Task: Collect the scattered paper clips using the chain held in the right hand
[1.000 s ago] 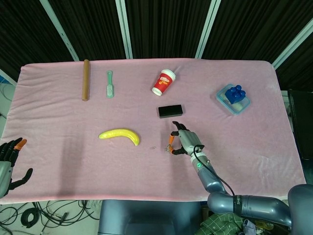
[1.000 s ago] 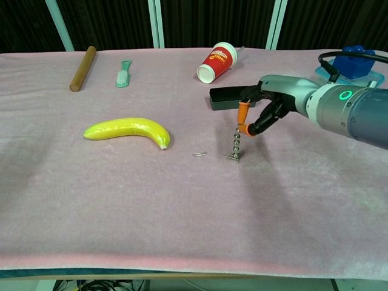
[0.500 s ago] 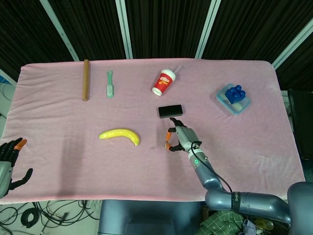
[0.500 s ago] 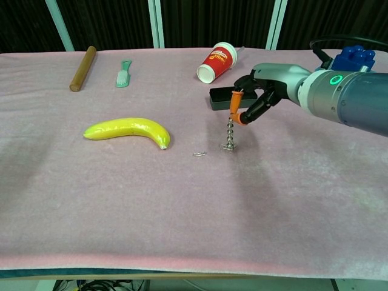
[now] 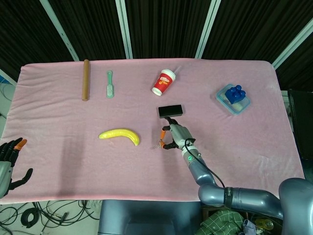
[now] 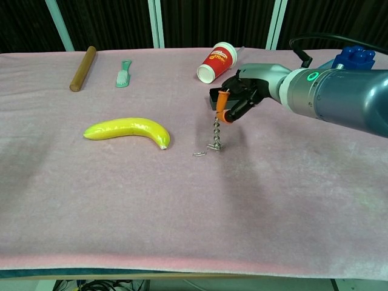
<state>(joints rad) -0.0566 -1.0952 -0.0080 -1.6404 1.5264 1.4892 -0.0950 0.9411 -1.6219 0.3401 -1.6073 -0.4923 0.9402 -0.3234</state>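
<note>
The right hand (image 6: pixel 237 100) has carried the chain (image 6: pixel 216 133) leftward, beside the paper clip (image 6: pixel 199 153).

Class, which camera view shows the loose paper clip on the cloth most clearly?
The chest view: the paper clip lies plainly on the pink cloth, just left of the chain hanging from the right hand. In the head view it is only a tiny speck beside that hand.

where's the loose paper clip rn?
Chest view: the paper clip lies mid-table on the pink cloth, between the banana's tip and the chain hanging from the right robot hand.
</note>
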